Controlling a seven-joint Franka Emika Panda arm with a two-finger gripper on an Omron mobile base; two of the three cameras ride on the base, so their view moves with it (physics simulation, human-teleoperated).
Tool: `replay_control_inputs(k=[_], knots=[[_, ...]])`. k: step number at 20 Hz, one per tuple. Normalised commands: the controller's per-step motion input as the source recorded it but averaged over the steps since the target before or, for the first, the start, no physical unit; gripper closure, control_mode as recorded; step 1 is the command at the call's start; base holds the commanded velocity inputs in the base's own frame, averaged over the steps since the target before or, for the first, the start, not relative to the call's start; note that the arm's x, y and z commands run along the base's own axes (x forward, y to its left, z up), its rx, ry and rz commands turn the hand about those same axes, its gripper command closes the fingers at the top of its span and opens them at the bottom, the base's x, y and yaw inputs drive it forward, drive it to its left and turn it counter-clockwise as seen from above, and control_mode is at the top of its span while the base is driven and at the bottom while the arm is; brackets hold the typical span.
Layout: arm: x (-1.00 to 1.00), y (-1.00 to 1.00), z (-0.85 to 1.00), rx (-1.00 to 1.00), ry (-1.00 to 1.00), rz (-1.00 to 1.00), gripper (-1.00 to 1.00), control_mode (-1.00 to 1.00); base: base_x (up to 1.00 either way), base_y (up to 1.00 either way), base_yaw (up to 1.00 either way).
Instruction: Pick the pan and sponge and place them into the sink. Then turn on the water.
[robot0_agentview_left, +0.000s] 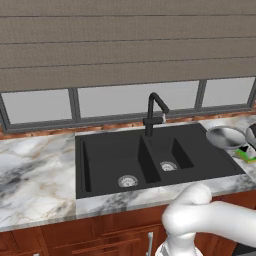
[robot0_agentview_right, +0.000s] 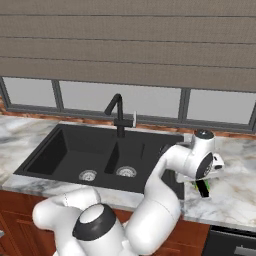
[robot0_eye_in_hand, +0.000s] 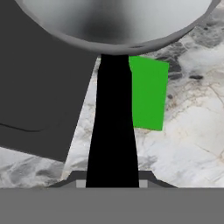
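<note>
I have the pincer (robot0_eye_in_hand: 113, 181) clamped on the pan (robot0_eye_in_hand: 118, 22) handle; sponge (robot0_eye_in_hand: 148, 92) lies beside it on the counter (robot0_eye_in_hand: 192, 131), right of the sink (robot0_agentview_left: 150, 155).

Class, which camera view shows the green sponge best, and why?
The hand view: the sponge appears large on the marble counter, beside the pan's black handle. The left base view shows a small green piece at its right edge; the right base view shows a sliver beneath the arm.

The scene is lit evenly and softly, without glare; all views are rendered sharp, shadows kept faint.
</note>
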Motion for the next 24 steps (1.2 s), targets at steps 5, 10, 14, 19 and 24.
replay_control_inputs(k=[5,10,14,19,24], knots=[[0.0,0.73,0.02,-0.01,0.0,0.03,1.0,-1.0,0.0,0.0,0.0],[0.0,0.83,0.0,-0.02,0.0,0.03,1.0,-1.0,0.0,0.0,0.0],[0.0,0.84,0.0,-0.01,0.0,0.03,1.0,-1.0,0.0,0.0,0.0],[0.0,0.81,0.0,0.0,0.0,0.03,1.0,-1.0,0.0,0.0,0.0],[0.0,0.77,0.0,-0.01,0.0,0.03,1.0,-1.0,0.0,0.0,0.0]])
